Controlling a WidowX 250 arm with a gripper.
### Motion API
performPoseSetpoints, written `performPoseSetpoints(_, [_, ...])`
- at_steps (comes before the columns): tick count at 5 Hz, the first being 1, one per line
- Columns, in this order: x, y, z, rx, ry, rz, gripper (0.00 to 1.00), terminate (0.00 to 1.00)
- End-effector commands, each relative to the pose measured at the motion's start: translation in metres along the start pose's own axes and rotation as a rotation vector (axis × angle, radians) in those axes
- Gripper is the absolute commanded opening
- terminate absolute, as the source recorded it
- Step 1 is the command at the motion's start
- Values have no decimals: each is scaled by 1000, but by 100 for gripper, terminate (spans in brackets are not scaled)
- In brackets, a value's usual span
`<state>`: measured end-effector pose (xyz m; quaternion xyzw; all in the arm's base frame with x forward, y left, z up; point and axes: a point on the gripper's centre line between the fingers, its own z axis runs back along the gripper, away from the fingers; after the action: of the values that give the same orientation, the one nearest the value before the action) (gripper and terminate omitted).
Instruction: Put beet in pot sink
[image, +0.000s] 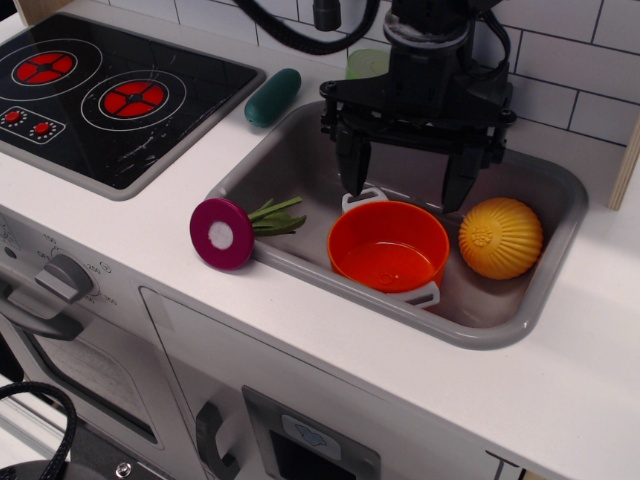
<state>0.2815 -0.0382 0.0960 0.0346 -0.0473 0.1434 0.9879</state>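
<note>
Observation.image view, looking down at a toy kitchen counter w/ one robot arm. Two black fingers (352, 160) of the gripper (405, 185) point down and stand wide apart, nothing held btwn them; they hang over the back half of the sink (565, 215), just above and behind the pot (388, 250). Pot is bright orange, round, upright, empty inside, w/ one pale handle at its far rim and one at its near rim; it sits on the sink floor near the middle, toward the front wall. Just right of the pot, close to touching, lies a yellow ribbed ball (500, 237), also in the sink. Beet (224, 232) is outside the basin, at the sink's front-left corner: dark magenta disc standing on edge on the white counter (420, 370), flat face w/ white centre turned toward the camera, thin green leaves reaching right over the sink's rim. Behind the sink's left end, a dark green cucumber-like toy (272, 97) lies on the counter. Far left, a black stovetop (110, 95) w/ two red burner rings. Oven front w/ a grey knob (62, 277) sits below.
</note>
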Motion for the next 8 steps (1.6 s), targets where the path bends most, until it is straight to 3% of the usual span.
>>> performPoseSetpoints(1, [0,0,0,0,0,0,100,0])
performPoseSetpoints(3, [22,36,-13,-11,29,-29,100,0])
performPoseSetpoints(4, [30,56,-16,-21,80,-110,100,0])
performPoseSetpoints(6, [36,86,-17,-42,189,-206,100,0])
performPoseSetpoints(8, [25,90,-39,-89,207,-243,100,0])
